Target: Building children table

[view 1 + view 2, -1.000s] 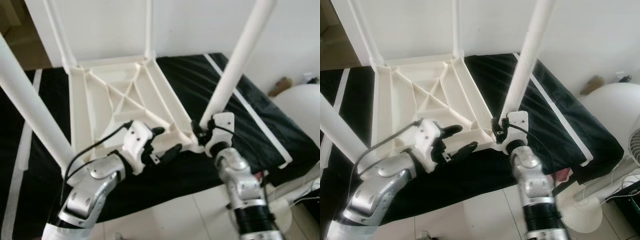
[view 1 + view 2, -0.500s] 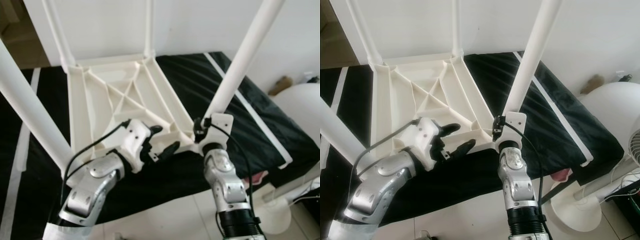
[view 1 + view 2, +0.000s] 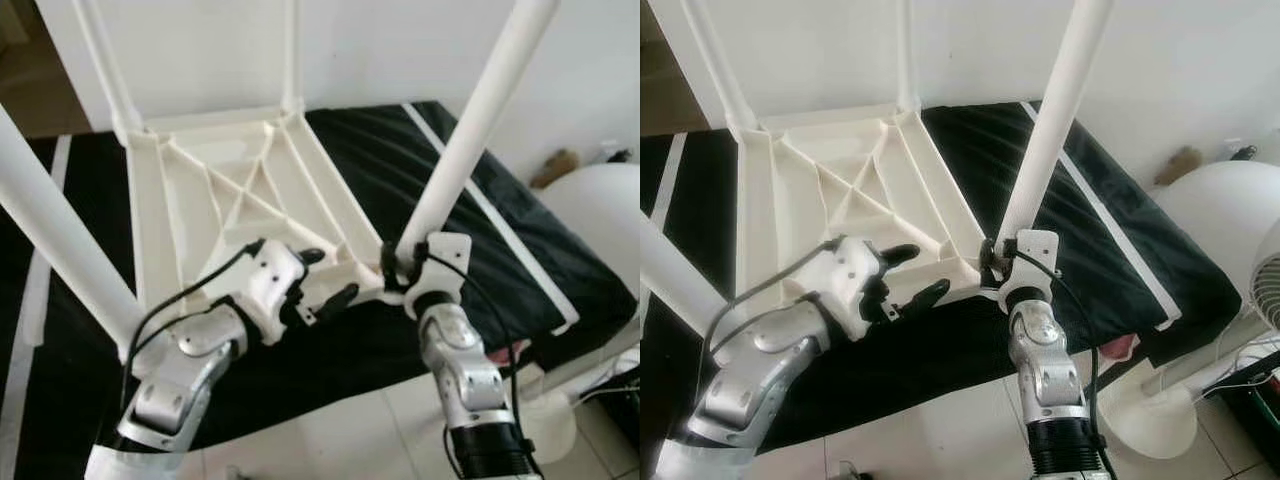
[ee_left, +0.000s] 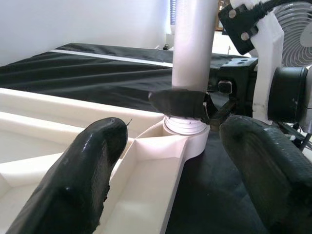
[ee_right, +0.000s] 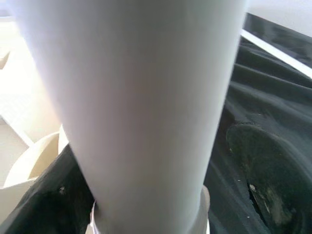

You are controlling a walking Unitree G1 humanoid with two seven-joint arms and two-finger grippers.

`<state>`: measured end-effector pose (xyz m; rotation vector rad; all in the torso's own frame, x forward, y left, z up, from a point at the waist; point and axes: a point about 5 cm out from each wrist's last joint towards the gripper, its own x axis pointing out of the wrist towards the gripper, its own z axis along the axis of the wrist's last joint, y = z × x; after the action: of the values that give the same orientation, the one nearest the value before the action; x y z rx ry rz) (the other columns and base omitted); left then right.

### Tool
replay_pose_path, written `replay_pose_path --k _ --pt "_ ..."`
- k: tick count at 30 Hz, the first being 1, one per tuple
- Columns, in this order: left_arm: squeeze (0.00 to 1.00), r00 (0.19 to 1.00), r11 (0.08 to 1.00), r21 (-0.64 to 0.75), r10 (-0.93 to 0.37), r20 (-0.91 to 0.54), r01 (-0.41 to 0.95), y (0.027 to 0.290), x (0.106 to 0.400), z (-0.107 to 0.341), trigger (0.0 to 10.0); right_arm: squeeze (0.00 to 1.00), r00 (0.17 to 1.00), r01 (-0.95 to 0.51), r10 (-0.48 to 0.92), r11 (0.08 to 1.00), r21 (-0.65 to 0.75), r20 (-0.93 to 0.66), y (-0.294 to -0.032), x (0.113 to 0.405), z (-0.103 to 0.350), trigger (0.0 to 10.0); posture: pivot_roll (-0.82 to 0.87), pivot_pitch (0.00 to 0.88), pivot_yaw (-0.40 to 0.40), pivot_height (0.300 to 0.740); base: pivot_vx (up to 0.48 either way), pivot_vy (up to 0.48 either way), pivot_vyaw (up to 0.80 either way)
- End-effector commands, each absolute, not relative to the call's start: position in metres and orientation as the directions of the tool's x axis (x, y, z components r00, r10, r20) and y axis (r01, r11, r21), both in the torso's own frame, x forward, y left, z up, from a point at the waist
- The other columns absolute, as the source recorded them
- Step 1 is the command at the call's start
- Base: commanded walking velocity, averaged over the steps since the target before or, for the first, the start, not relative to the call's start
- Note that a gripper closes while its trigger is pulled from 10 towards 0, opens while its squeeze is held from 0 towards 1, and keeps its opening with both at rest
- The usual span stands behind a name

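Left eye view | my right hand (image 3: 392,270) open around leg (image 3: 470,130) at its socket | my left hand (image 3: 325,282) spread wide at upturned table (image 3: 200,195) on black cover

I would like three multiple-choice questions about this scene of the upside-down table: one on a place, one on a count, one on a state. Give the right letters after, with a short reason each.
1. Where does the upturned white table lie?
A. on a black cover
B. on bare floor tiles
C. on a wooden desk

2. How many legs stand up from the table?
A. two
B. three
C. four

3. What is the right gripper doing?
A. hanging idle
B. open around the base of the near right leg
C. holding a screwdriver

Answers: 1 A, the black cover spreads under the frame. 2 C, one leg rises at each corner. 3 B, its fingers are open around the leg just above the socket, while the left gripper is also open at the table's near edge.
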<state>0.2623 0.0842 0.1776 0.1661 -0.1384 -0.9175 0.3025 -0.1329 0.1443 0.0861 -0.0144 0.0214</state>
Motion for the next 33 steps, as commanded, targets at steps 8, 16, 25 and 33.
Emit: replay_pose_path --k 8,16,25,33 --pt "0.00 0.630 0.616 0.256 -0.776 0.035 0.745 0.077 0.266 0.172 10.0 0.00 0.974 -0.223 0.223 0.975 -0.015 0.030 -0.157 0.303 0.145 10.0 -0.02 0.040 -0.084 0.740 0.000 0.000 0.00" --pt "0.00 0.560 0.564 0.162 -0.825 0.078 0.809 0.070 0.264 0.176 10.0 0.00 0.894 -0.437 0.445 0.892 -0.119 0.054 -0.147 0.310 0.157 10.0 -0.03 0.014 -0.076 0.740 0.000 0.000 0.00" --pt "0.00 0.527 0.525 0.181 -0.849 0.041 0.832 0.069 0.259 0.173 10.0 0.00 0.811 -0.572 0.585 0.796 -0.198 0.008 -0.147 0.318 0.159 10.0 -0.01 0.028 -0.050 0.740 0.000 0.000 0.00" --pt "0.00 0.521 0.517 0.188 -0.853 0.033 0.835 0.069 0.254 0.172 10.0 0.00 0.790 -0.609 0.611 0.769 -0.195 -0.056 -0.154 0.315 0.140 0.0 0.02 0.028 -0.046 0.740 0.000 0.000 0.00"
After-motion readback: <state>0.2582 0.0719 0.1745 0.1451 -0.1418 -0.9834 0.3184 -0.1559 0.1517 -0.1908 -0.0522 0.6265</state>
